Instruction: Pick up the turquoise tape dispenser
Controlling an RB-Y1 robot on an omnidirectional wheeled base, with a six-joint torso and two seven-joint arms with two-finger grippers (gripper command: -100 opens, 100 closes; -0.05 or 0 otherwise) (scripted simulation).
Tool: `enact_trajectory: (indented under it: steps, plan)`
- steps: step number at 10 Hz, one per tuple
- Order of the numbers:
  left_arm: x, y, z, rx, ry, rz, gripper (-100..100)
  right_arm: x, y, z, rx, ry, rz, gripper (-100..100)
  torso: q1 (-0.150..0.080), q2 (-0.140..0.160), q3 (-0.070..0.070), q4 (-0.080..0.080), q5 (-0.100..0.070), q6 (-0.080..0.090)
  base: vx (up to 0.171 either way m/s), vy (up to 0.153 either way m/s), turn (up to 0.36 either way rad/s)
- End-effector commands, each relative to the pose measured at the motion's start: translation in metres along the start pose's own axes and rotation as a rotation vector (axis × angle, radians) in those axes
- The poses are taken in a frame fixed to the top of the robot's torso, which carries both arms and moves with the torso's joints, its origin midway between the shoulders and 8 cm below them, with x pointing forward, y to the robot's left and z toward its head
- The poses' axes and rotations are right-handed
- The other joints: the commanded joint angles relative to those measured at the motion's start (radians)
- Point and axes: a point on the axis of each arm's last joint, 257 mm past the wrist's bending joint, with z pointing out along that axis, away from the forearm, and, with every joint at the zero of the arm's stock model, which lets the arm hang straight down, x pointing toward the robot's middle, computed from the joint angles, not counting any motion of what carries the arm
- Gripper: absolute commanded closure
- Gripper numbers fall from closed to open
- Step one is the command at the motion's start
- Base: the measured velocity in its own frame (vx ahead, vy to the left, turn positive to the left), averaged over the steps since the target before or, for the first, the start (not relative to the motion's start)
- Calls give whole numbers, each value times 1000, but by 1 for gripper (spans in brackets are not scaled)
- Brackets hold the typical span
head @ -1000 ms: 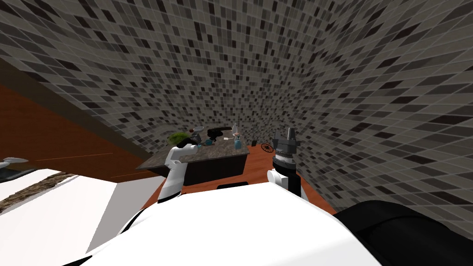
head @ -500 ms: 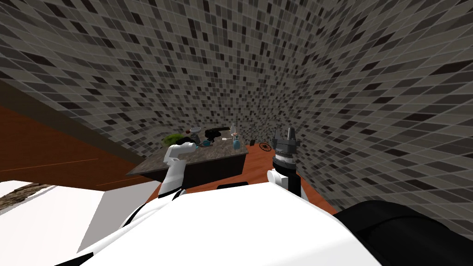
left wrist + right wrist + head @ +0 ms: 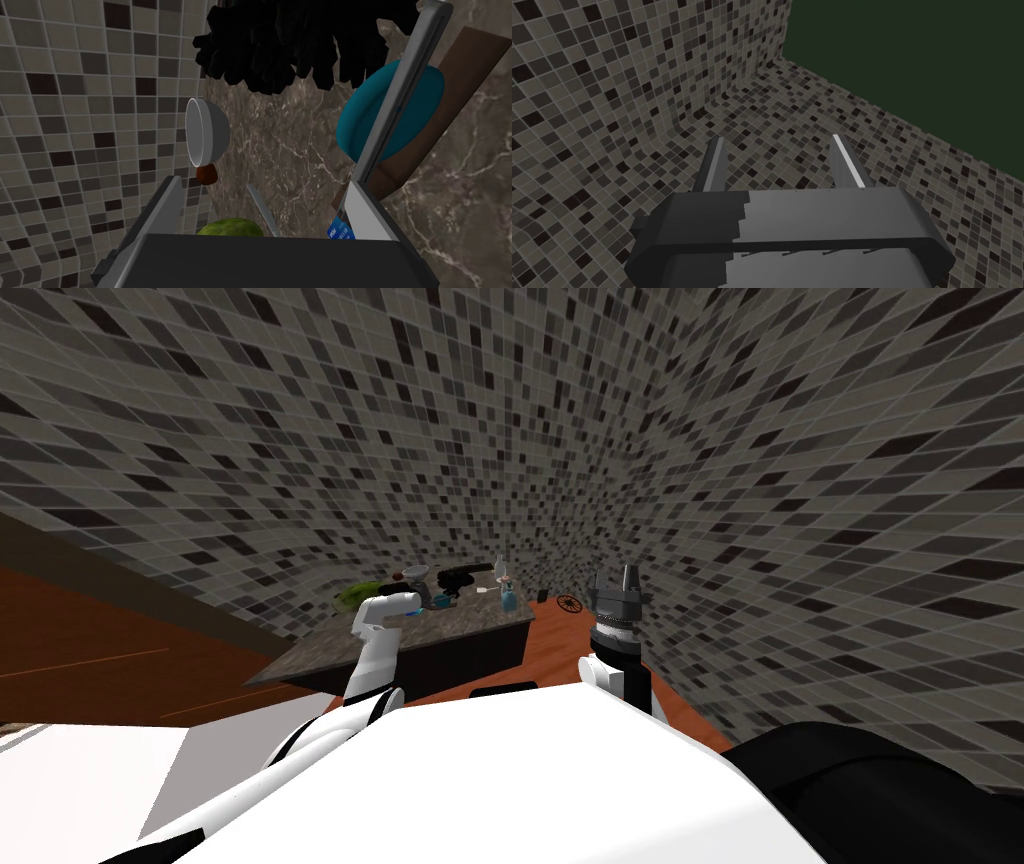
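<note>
The turquoise tape dispenser (image 3: 357, 130) is a rounded teal body on a brown base, lying on the marble table top (image 3: 300, 150). My left gripper (image 3: 307, 92) hangs over the table, open. A long grey bar crosses in front of the dispenser, and one finger (image 3: 165, 210) stands far off on the bowl's side. Nothing is held between the fingers. In the head view the dispenser (image 3: 441, 601) is a small teal spot just beyond my left gripper (image 3: 420, 587). My right gripper (image 3: 625, 576) is raised beside the table, open and holding nothing (image 3: 777, 140).
Beyond the fingers are a grey bowl (image 3: 205, 132), a jagged black object (image 3: 300, 40) and a small brown lump (image 3: 206, 174). A green rounded thing (image 3: 230, 227) and a thin grey blade (image 3: 262, 210) lie near the gripper body. A blue bottle (image 3: 508, 598) stands further right, near the mosaic wall (image 3: 700, 438).
The whole head picture has swung, so I have turned, and the table now sits a little further left. My left hand stays over the table by the dispenser. The right arm is unchanged.
</note>
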Motion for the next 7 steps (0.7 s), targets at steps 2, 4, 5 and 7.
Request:
enact_trajectory:
  steps: [2,4,5,7]
  plan:
    - [-18,12,7,-84,-37,-34,-100,0,0,0,0,0,0,0,0,0,0,0,0,0,9,24,-128]
    - [-19,20,6,-115,-44,-34,-100,0,0,0,0,0,0,0,0,0,0,0,0,-1,7,18,-31]
    - [-29,24,8,-153,-64,-56,-100,0,0,0,0,0,0,0,-1,0,0,0,0,-1,8,12,-160]
    - [-40,32,9,-208,-88,-78,-100,0,0,0,0,0,0,0,0,0,0,0,0,-1,7,22,-127]
